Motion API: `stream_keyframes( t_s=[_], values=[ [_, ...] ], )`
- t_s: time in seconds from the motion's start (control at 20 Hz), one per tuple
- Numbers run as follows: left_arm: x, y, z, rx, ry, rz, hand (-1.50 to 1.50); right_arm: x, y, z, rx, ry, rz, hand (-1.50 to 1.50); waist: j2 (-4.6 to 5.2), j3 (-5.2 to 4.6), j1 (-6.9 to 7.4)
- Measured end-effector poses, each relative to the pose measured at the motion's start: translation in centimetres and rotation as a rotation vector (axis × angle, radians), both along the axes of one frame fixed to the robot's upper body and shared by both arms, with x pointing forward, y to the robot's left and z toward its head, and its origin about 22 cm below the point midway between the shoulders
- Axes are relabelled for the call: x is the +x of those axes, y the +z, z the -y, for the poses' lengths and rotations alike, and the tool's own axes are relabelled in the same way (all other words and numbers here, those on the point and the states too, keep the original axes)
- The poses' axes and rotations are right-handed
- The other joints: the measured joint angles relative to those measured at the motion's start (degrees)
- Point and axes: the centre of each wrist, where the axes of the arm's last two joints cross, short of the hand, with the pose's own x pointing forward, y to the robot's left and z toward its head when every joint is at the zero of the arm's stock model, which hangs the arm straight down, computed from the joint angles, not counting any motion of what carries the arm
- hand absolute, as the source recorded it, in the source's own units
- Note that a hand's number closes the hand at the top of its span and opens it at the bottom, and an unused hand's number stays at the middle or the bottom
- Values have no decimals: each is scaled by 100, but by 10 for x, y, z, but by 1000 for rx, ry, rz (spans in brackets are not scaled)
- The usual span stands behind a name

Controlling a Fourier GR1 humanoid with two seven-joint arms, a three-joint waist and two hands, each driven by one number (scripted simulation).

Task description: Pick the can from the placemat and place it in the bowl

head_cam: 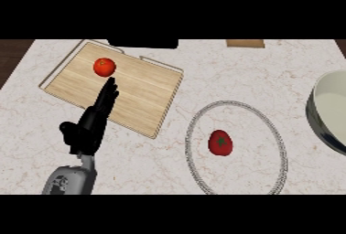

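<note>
While the left hand (88, 130) points straight, pressed-together fingers, a tomato (104, 67) sits just beyond on the board (142, 91)

On my counter (229, 77): wooden cutting board (145, 91) at the far-left corner, lying skewed, with a tomato (104, 66) on its far end. Black object (143, 43) and tan block (245, 43) at the far edge.

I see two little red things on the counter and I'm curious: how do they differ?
The red item on the wooden board looks round and orange-red; the red item on the round placemat is darker and taller than wide. The first lies on a wooden board, just past the left robot hand; the second lies alone inside a round placemat. Both are small, red, with a dark top spot.
</note>
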Motion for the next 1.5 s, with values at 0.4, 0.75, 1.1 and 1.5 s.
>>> stream_keyframes(
  t_s=[0.4,0.75,1.1,1.5],
  values=[
    [-1,-3,-8,-3,19,-8,0,20,-19,18,129,85,-96,-150,-15,4,-86],
    [-1,-4,-6,-9,28,-9,0,35,-3,23,348,50,-8,-150,-34,-1,-160],
    [0,-2,-8,-5,33,-2,0,23,22,57,482,-50,-67,-150,-31,1,-177],
    [1,1,-7,-6,30,-1,0,2,36,85,590,-102,-156,-150,-5,19,-160]
  ],
)
